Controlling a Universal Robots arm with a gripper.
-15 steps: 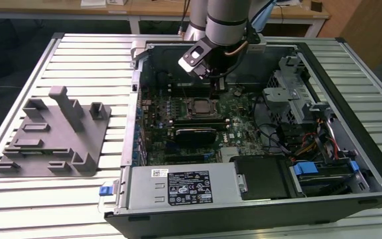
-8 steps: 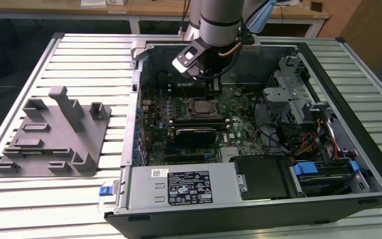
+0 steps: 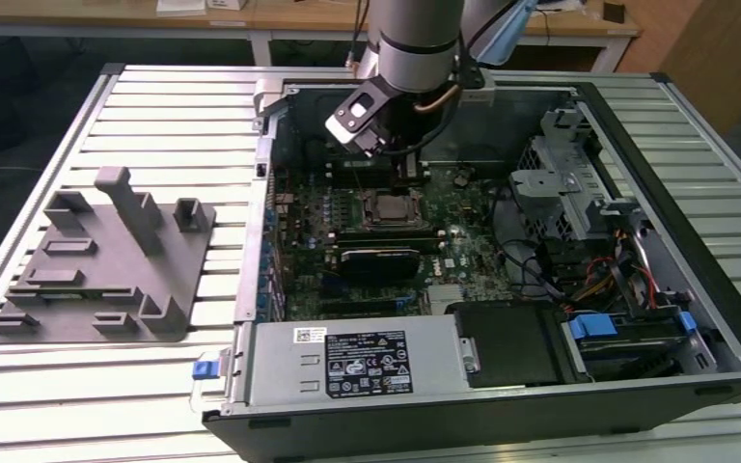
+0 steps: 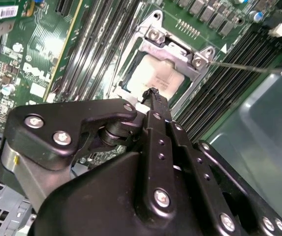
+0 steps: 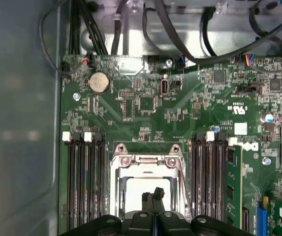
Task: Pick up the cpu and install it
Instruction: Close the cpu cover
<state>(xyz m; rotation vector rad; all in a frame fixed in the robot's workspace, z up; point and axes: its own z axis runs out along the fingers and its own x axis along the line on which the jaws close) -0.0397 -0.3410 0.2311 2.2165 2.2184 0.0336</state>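
A Universal Robots arm (image 3: 412, 39) is reaching into an open computer case (image 3: 679, 241) on a slatted table (image 3: 151, 106), its gripper (image 5: 153, 193) hanging over the motherboard (image 5: 145, 105). In both wrist views the two black fingers (image 5: 147, 199) are pressing together with no gap between them and are gripping nothing.

The cpu (image 4: 150, 73) is lying flat directly beneath the fingertips, seated inside the metal socket frame (image 5: 148, 160), with its silvery-white top facing up toward the gripper. The chip is square, so no side reads as the longer one. Its edges are running parallel to the frame and to the memory slots (image 5: 86, 182) that are flanking the socket on two opposite sides of the fingers. Whether the fingertips are touching the chip's top cannot be told.

A coin-cell battery (image 5: 99, 82) is sitting on the board well apart from the fingers. In the exterior view a grey fixture (image 3: 107, 265) is standing outside the case, far from the gripper, toward that view's left.
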